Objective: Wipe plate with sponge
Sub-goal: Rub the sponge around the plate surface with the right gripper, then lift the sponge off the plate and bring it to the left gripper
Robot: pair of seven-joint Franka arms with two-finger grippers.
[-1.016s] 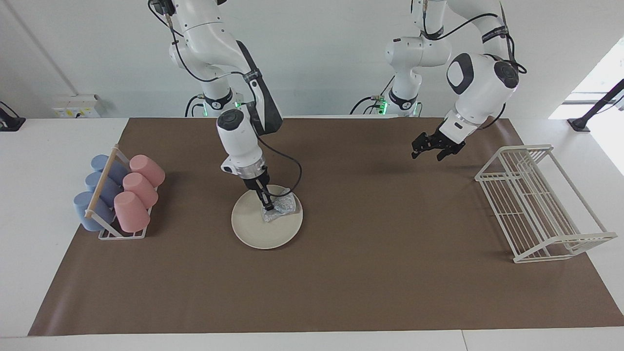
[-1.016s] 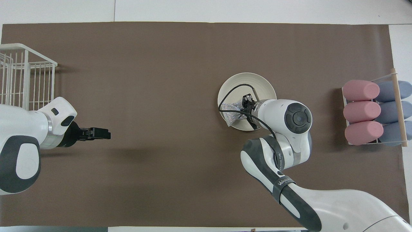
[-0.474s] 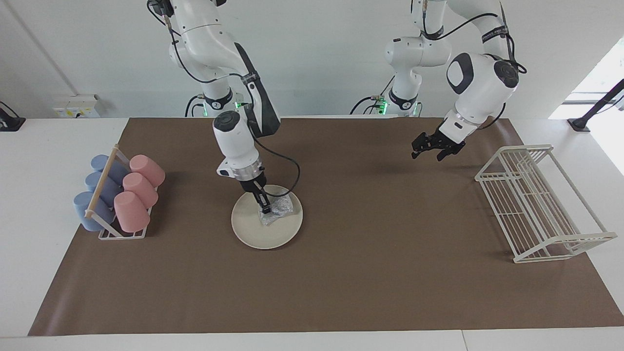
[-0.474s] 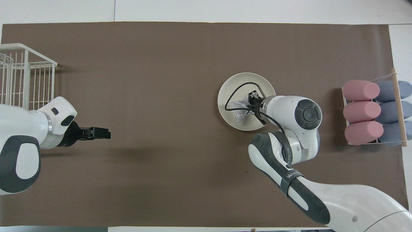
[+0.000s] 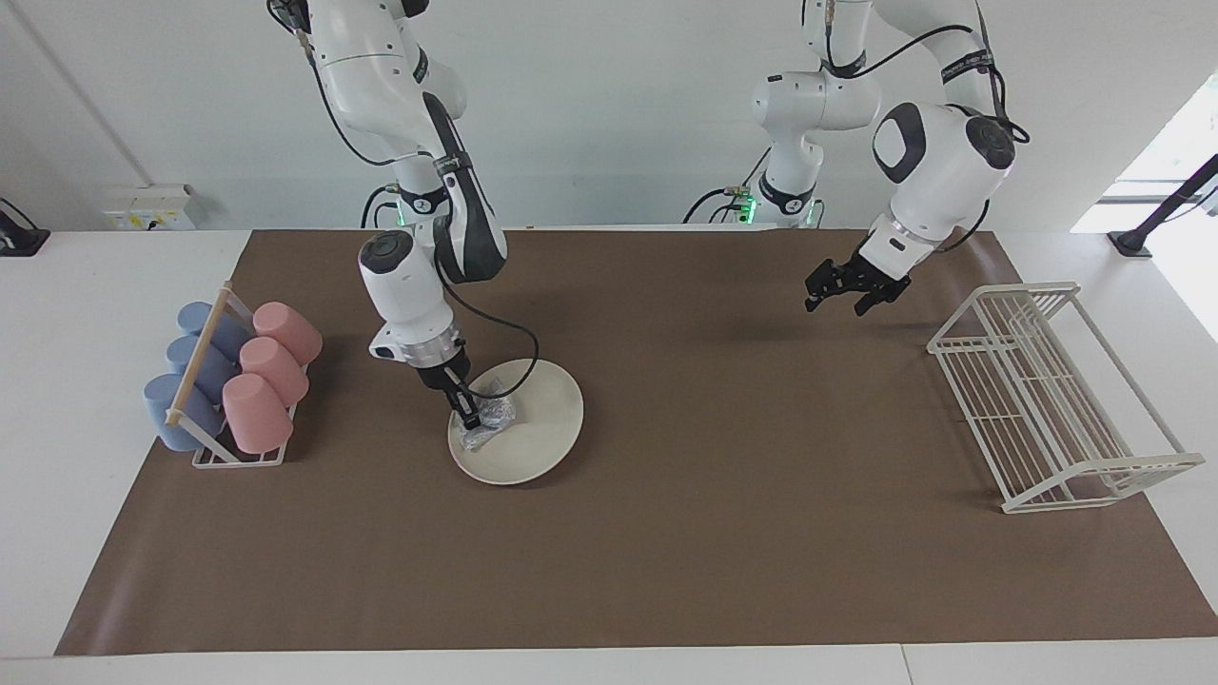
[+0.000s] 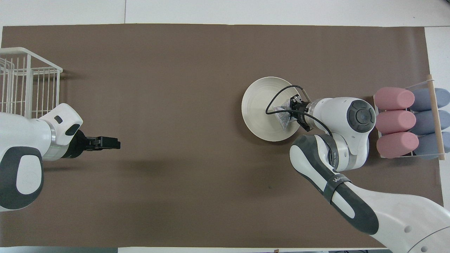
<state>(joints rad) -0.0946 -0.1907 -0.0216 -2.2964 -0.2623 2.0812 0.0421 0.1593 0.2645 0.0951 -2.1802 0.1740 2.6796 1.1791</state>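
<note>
We are observing the right gripper [image 5: 467, 416] with its fingers clamped together on the sponge [image 5: 485, 420], which is pressing against the plate [image 5: 538, 419] directly beneath the fingertips, on the plate's portion toward the right arm's end of the tabletop. We are judging the wipe as mid-course: the area under the fingers is being covered, while part of the bare remainder of the plate has already been passed over. The sponge is appearing silvery, crinkled and soft; the plate round, smooth, cream-white, shallow-rimmed. The left gripper [image 5: 843, 291] is waiting over the brown mat [image 5: 666, 571], fingers apart and holding nothing.
</note>
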